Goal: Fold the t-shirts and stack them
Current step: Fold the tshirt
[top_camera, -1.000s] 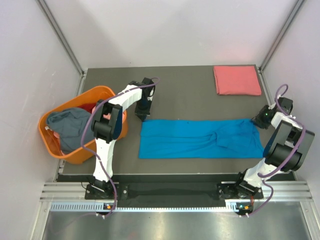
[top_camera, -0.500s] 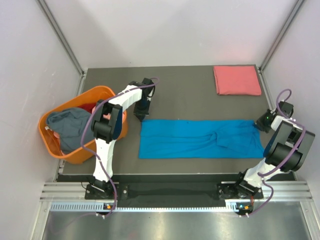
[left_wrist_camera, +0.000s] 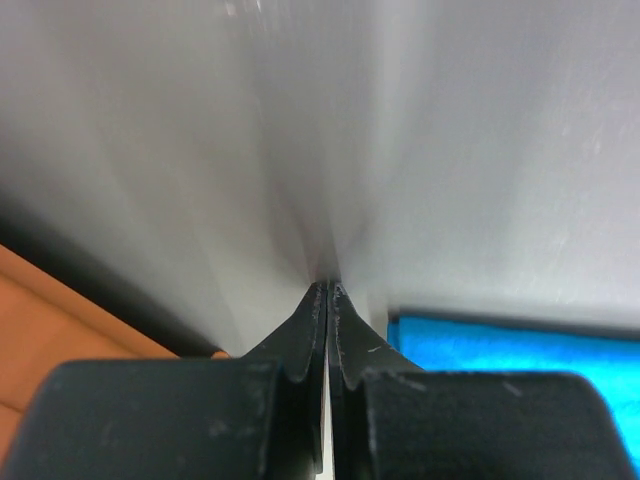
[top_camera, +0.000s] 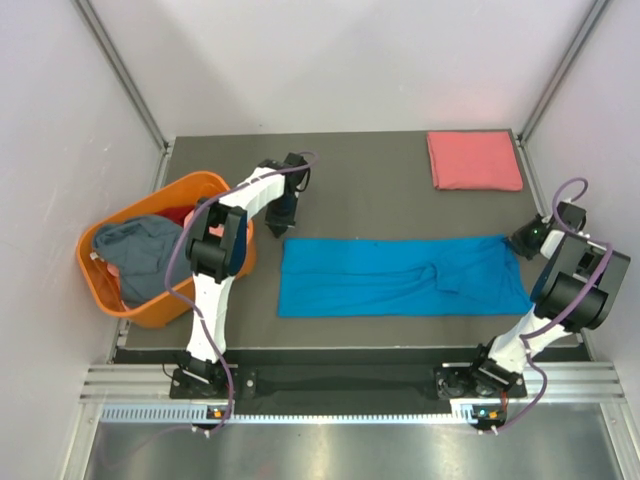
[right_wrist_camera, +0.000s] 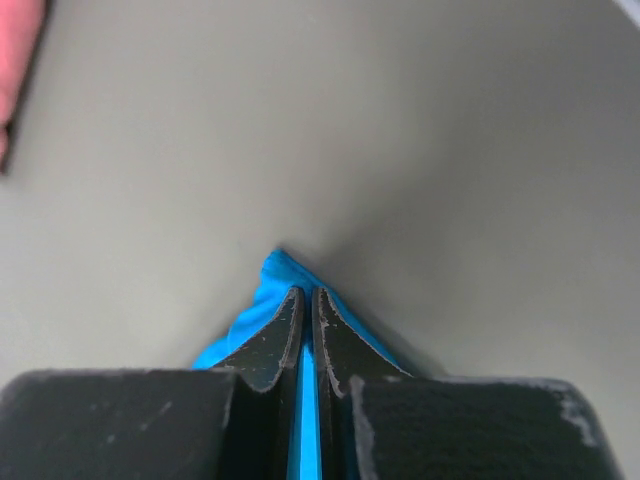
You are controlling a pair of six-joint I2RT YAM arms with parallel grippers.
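On the dark bench [top_camera: 380, 190] the bright blue cloth t-shirt [top_camera: 385, 280] lies flat; folded right arm's fingers [right_wrist_camera: 268, 345] pinch its 2 o'clock corner, outstretched left arm's fingers [left_wrist_camera: 300, 338] press together, empty, by its 10 o'clock corner.

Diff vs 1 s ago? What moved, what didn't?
The right gripper, jaws shut on the far right corner of the blue t-shirt, drew slightly rightward and tugged that end outward. The left gripper, jaws shut, edged left, off the shirt's far left corner. The folded pink t-shirt and orange basket are unchanged.
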